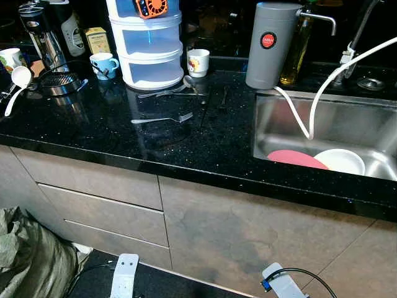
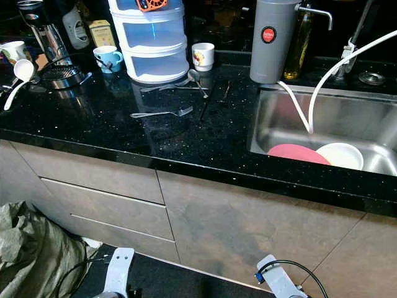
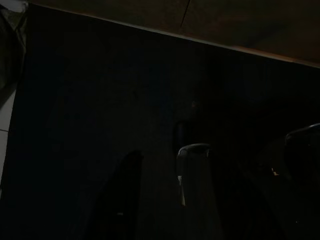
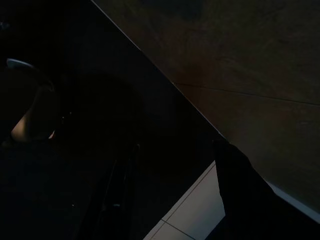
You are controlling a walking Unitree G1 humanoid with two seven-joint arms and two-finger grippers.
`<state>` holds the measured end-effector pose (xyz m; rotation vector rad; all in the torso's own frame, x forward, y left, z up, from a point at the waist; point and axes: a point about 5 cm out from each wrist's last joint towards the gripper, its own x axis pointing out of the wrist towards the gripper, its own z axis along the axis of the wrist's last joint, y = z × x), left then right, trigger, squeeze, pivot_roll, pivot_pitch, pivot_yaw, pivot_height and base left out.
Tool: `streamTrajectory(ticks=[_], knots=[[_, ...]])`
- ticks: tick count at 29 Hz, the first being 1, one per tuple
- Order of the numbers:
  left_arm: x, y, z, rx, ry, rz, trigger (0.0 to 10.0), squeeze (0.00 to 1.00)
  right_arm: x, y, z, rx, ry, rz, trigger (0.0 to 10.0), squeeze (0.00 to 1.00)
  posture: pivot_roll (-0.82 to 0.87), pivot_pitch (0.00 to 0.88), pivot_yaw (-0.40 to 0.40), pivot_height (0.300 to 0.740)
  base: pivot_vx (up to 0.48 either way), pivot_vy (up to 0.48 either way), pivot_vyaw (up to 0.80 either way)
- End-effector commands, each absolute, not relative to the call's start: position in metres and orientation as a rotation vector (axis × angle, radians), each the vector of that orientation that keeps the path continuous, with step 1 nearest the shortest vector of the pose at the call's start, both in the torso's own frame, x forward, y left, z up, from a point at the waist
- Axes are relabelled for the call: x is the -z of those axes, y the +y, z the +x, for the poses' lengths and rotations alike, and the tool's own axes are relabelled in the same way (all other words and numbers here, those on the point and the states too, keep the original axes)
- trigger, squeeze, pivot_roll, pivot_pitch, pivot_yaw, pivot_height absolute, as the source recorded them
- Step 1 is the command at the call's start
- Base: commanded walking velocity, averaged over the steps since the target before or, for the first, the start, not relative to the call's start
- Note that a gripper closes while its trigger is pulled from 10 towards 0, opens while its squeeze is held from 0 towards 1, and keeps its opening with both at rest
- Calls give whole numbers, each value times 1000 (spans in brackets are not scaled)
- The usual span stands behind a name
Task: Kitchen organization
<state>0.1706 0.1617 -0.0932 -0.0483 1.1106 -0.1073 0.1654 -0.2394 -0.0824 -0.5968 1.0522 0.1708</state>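
A black stone counter lies before me. On it a silver fork lies alone, with a spoon and more cutlery behind it and a dark utensil beside. A blue cup and a white mug flank a clear plastic drawer tower. The steel sink on the right holds a pink plate and a white bowl. My left arm and right arm hang idle low by the cabinet. The right gripper is open over the floor.
A grey water filter and an oil bottle stand behind the sink, with white hoses running into it. At far left are a grinder, a metal strainer and a white ladle. A green sack sits on the floor by the drawers.
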Motion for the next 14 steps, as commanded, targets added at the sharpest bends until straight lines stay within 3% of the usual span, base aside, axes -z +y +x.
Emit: streamTrajectory(ticks=[1,14], knots=[[93,164,170,101,1117,-45,10000,0,82,-237,167,-166,1042,-578,10000,0,-141,0,26,740,0,0,0],[93,164,170,102,1118,-46,10000,0,82,-237,167,-165,1042,-576,10000,0,-141,0,26,740,0,0,0]])
